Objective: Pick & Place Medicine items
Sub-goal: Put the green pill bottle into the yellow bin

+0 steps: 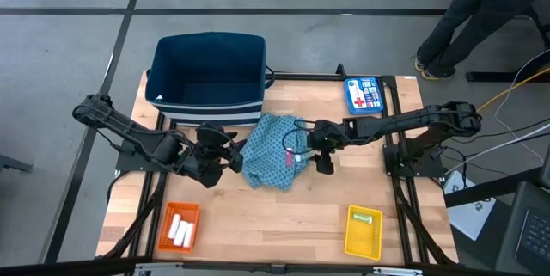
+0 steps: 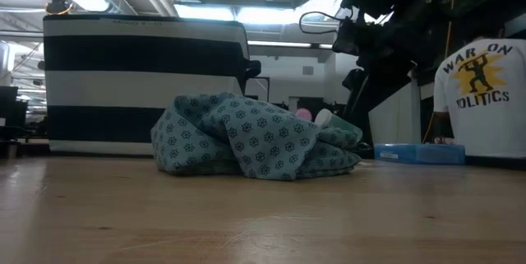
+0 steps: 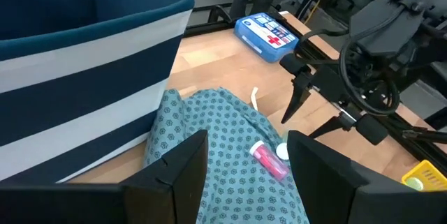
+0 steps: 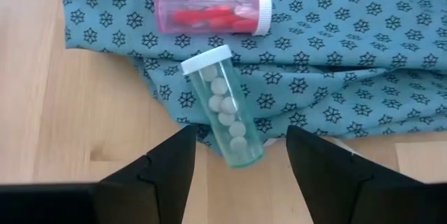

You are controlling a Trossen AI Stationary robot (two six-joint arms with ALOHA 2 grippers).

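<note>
A teal patterned cloth (image 1: 271, 150) lies crumpled mid-table. On its right edge lie two medicine vials. The pink-red one (image 4: 213, 11) rests on its side on the cloth. The pale green one (image 4: 225, 109), filled with white tablets, has its capped end on the cloth and its base on the wood. My right gripper (image 4: 241, 175) hovers open above the green vial, one finger to each side. My left gripper (image 3: 248, 175) is open at the cloth's left side (image 1: 230, 152) and points at the pink vial (image 3: 269, 160). White tubes (image 1: 180, 230) lie in an orange tray, and a green piece (image 1: 363, 217) lies in a yellow tray.
A navy striped bin (image 1: 209, 74) stands at the far edge behind the cloth. A flat blue box with a red cross (image 1: 364, 94) sits far right. The orange tray (image 1: 165, 224) and yellow tray (image 1: 363, 243) are near the front edge. A person (image 2: 481, 91) stands beyond the table's right.
</note>
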